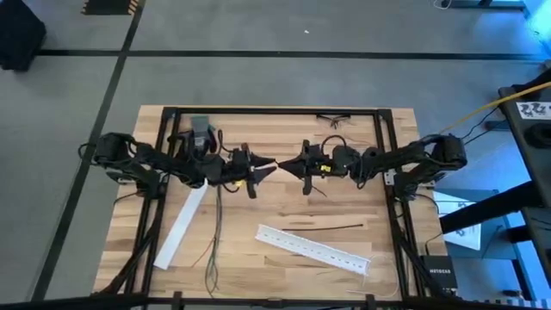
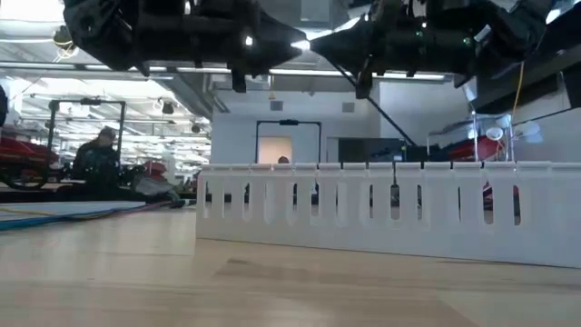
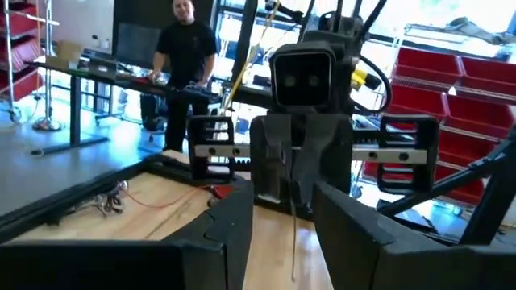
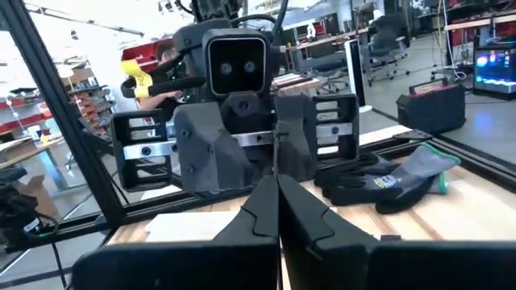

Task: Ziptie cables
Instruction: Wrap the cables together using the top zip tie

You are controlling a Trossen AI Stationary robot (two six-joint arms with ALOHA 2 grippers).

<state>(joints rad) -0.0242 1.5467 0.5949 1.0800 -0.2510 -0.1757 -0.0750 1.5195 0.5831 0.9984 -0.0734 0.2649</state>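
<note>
Dark limp cables (image 1: pixel 215 232) on wooden table (image 1: pixel 284 207) (ends splayed)

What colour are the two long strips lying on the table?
White, both strips; clearest in the high view.

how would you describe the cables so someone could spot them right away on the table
Start at the wooden table and find the plain white strip lying slanted on its left side. Just right of it, below the left hand, lie the cables: a loose bundle of thin dark wires running toward the table's near edge. Unlike the stiff black strip by the other white strip, they are limp, with splayed ends.
</note>
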